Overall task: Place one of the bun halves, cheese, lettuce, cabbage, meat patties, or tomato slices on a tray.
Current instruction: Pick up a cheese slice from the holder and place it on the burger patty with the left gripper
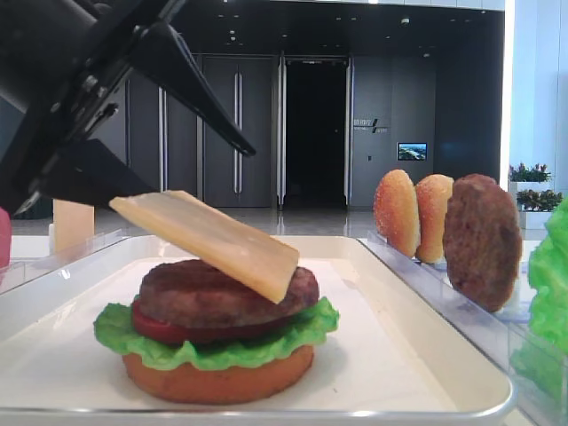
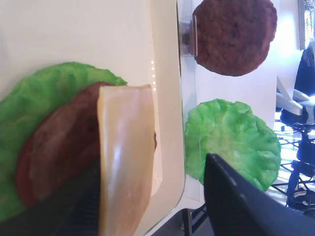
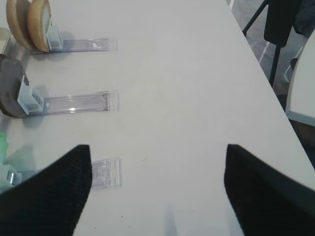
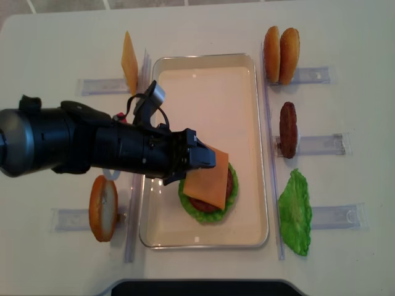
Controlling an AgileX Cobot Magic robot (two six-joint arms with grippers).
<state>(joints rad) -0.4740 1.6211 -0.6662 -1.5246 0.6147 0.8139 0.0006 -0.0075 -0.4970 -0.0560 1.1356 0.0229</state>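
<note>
1. Bench: the white tray sits in the middle, with clear racks on both sides. Right of the tray stand spare bun halves, a meat patty on edge and a loose lettuce leaf. Left of it stand a second cheese slice and another bun.
2. Left arm reaches in from the left across the tray rim. Open room is straight up or back over that left rim (the left rack lies right under the arm, so I'd lift before pulling out).
3. Stack on the tray: bottom bun, lettuce, tomato slice, patty.
4. Cheese: tilted, low corner touching the patty, high end up at the left pincer. Not lying flat yet.
5. Left pincer jaws stand apart. The cheese rests against the lower jaw and I see no clamp on it; call it a release under way.
6. To do it well: let the slice drop flat and centred on the patty, then retreat without dragging the high edge. It overhangs toward the right rim in the left wrist view.
7. Right pincer: wide, holding nothing, over bare bench near the racks, well apart from the tray.
</note>
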